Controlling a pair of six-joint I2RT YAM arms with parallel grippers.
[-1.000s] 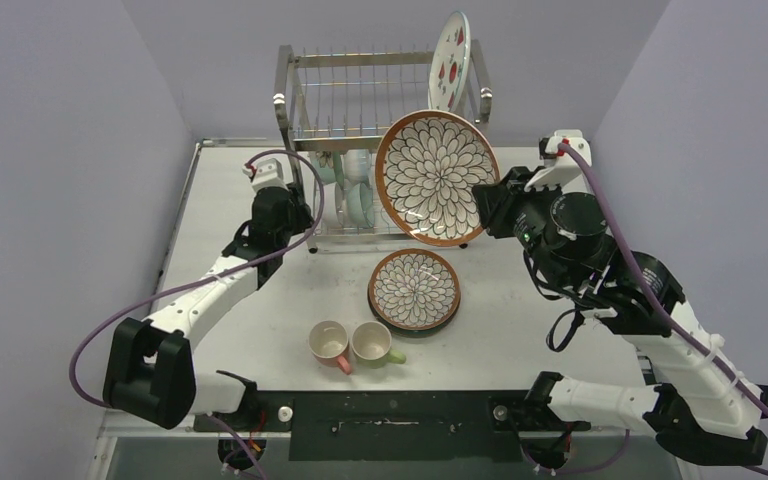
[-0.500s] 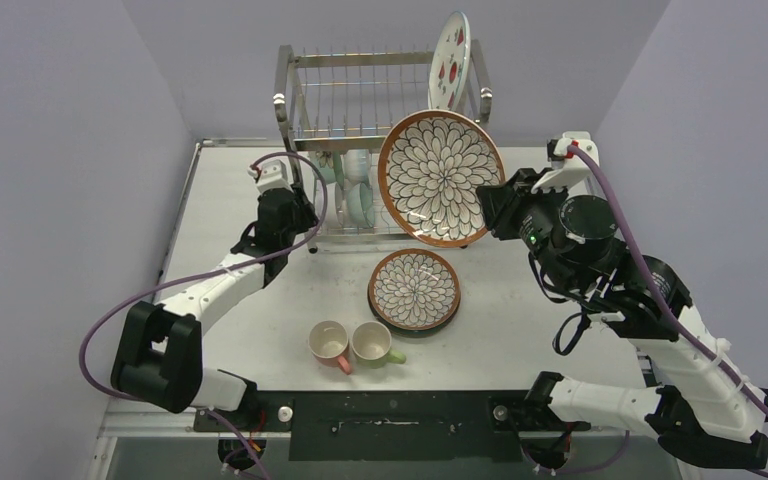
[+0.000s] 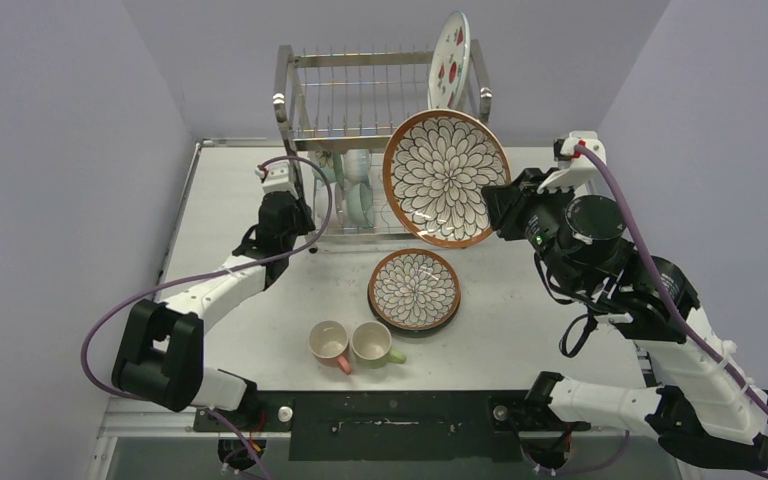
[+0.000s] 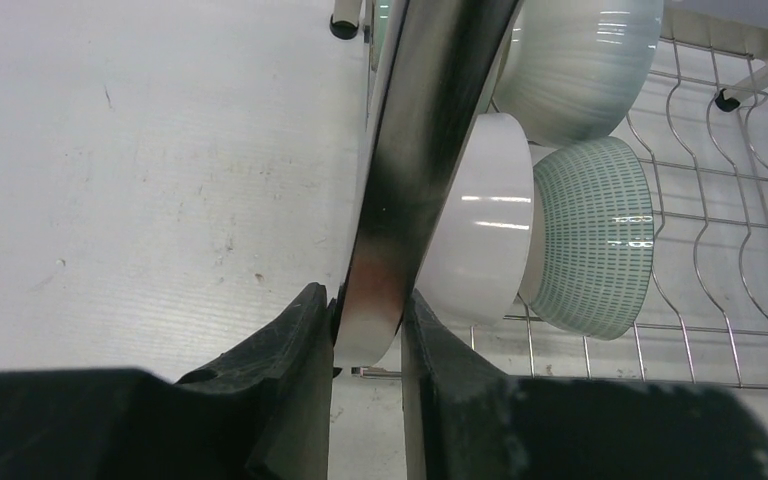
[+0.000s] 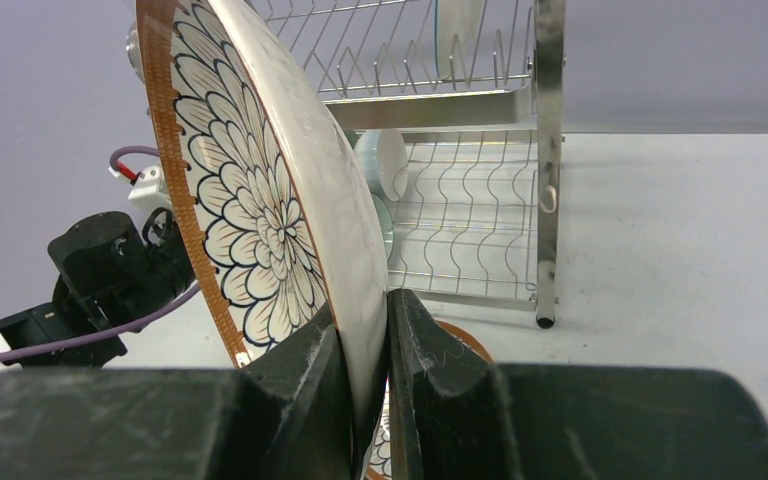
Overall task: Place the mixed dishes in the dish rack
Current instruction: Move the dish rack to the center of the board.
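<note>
The steel wire dish rack (image 3: 360, 100) stands at the table's far side. My left gripper (image 3: 296, 218) is shut on the rack's front left post (image 4: 420, 150), which sits between its fingers (image 4: 290, 350). My right gripper (image 3: 501, 207) is shut on the rim of a brown-rimmed petal plate (image 3: 447, 178) and holds it upright in the air before the rack's right half; it also shows in the right wrist view (image 5: 260, 200). A strawberry plate (image 3: 450, 60) stands in the top tier. White (image 4: 480, 230) and mint-green (image 4: 590, 235) bowls lie in the lower tier.
A second petal plate (image 3: 415, 289) lies flat on the table in front of the rack. A pink mug (image 3: 329, 343) and a green mug (image 3: 372, 342) stand side by side near the front edge. Grey walls close in the table's left, right and far sides.
My right gripper has held the petal plate almost still before the rack. My left arm has shifted slightly at the rack post.
</note>
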